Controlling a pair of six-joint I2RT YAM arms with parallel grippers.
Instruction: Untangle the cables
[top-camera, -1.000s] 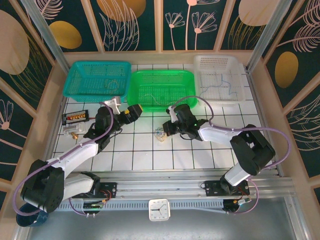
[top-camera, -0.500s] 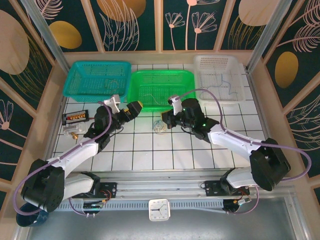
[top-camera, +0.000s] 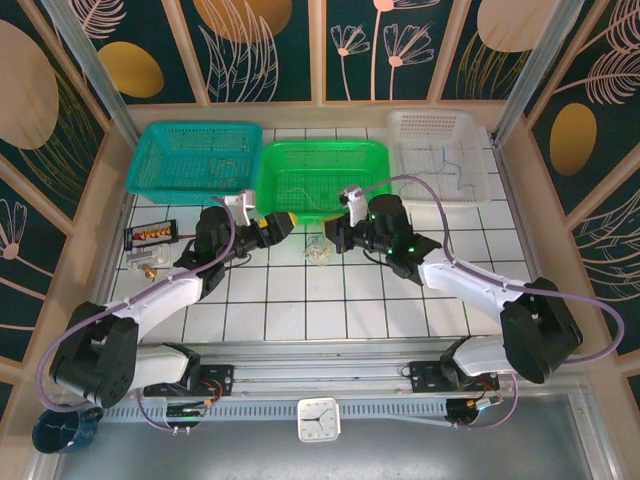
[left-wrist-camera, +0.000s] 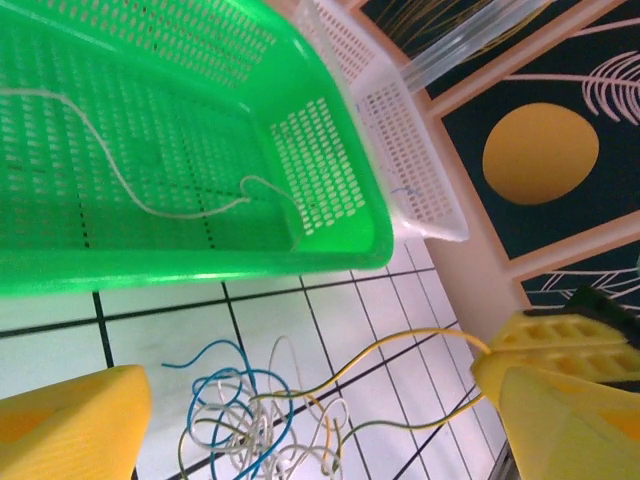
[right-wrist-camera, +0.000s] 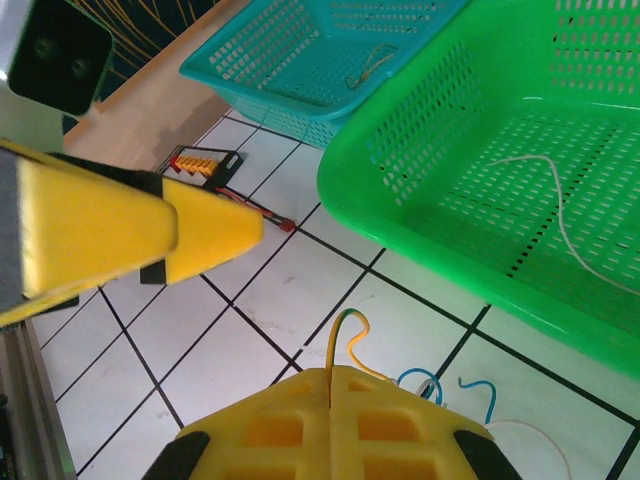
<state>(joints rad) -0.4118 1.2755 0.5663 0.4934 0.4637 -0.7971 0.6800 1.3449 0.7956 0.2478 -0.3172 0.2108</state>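
Note:
The cables form a loose clump (top-camera: 318, 250) of thin blue, white and yellow strands on the white tiles, just in front of the green basket. The left wrist view shows the clump (left-wrist-camera: 240, 420) low between my fingers. My left gripper (top-camera: 278, 224) (left-wrist-camera: 310, 390) stands open beside the clump, with nothing between its yellow fingers (left-wrist-camera: 75, 420). My right gripper (top-camera: 336, 236) (right-wrist-camera: 335, 372) is shut on the yellow cable (right-wrist-camera: 350, 330), whose loop pokes out at the fingertips. That yellow cable (left-wrist-camera: 400, 355) stretches from the clump to the right.
Three baskets line the back: teal (top-camera: 150, 165), green (top-camera: 375, 190) holding a white strand (left-wrist-camera: 120, 185), and white (top-camera: 478, 175) holding thin blue strands. A black connector holder (top-camera: 150, 234) lies at the left. A small clock (top-camera: 318, 420) sits at the near rail.
My right arm has risen, dragging the clump up toward the green basket. My left gripper has shifted right, closer to the clump.

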